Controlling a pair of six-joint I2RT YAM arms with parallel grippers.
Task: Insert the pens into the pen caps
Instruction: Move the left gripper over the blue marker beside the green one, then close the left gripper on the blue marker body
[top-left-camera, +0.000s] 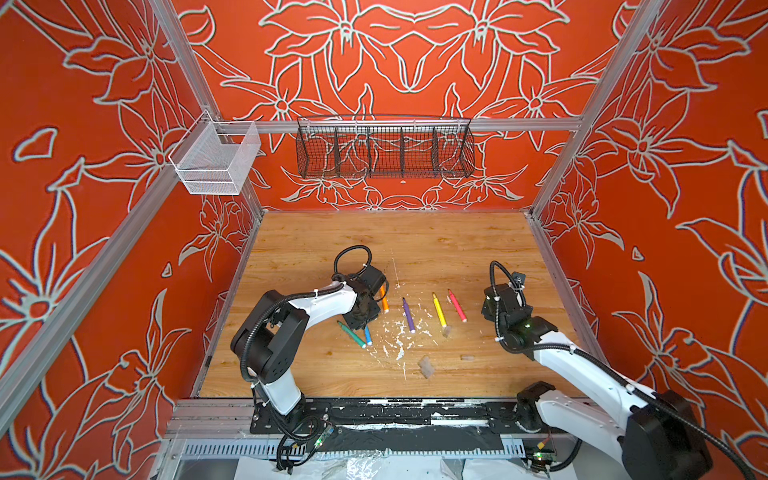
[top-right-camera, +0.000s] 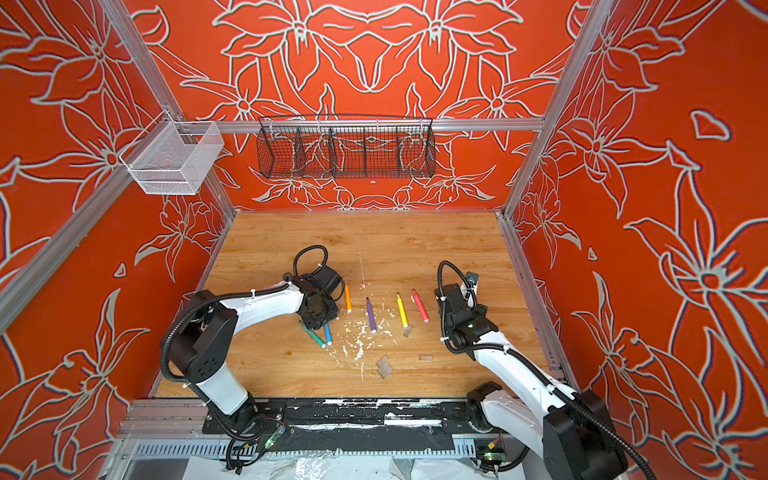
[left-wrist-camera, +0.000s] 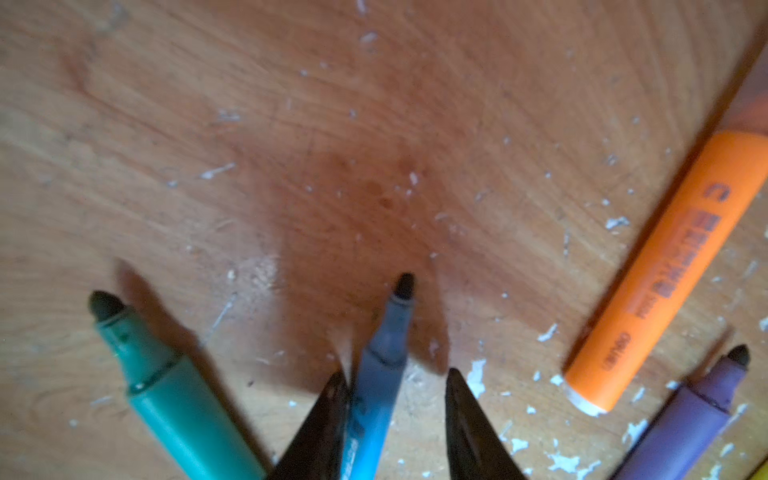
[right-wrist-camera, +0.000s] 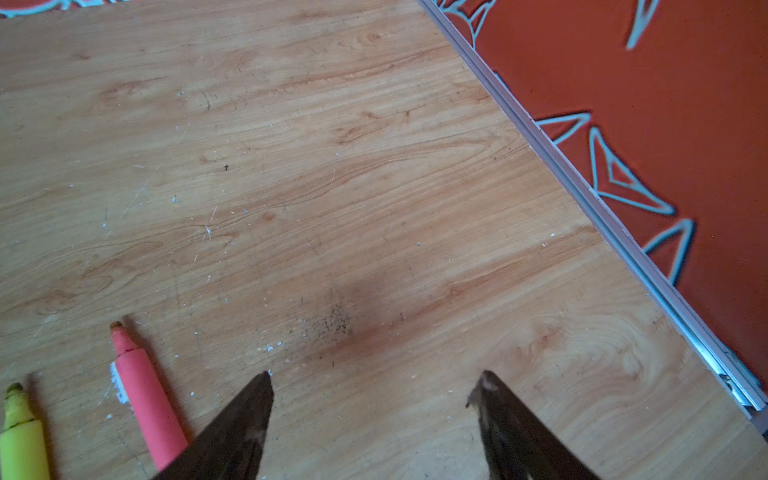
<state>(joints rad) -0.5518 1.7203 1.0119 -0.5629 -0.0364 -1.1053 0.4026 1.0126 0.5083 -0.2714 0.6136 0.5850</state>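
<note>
Six pens lie in a row on the wooden table: green (top-left-camera: 352, 334), blue (top-left-camera: 368, 336), orange (top-left-camera: 384, 303), purple (top-left-camera: 408, 316), yellow (top-left-camera: 439, 311) and pink-red (top-left-camera: 457, 306). My left gripper (left-wrist-camera: 397, 374) is low over the blue pen (left-wrist-camera: 382, 374) with its jaws on either side of the barrel. One finger touches the barrel and a gap shows at the other. Clear pen caps lie at the yellow pen's end (top-left-camera: 447, 331), nearer the front (top-left-camera: 426, 365) and to the right (top-left-camera: 467, 357). My right gripper (right-wrist-camera: 376, 376) hangs open and empty beside the pink-red pen (right-wrist-camera: 145, 399).
White paint flecks (top-left-camera: 399, 338) litter the table's middle. The green pen (left-wrist-camera: 166, 395) and orange pen (left-wrist-camera: 665, 270) lie close on either side of the left fingers. A metal rail (right-wrist-camera: 582, 187) and the red wall stand right of the right gripper. Two wire baskets (top-left-camera: 384, 149) hang on the back and left rails.
</note>
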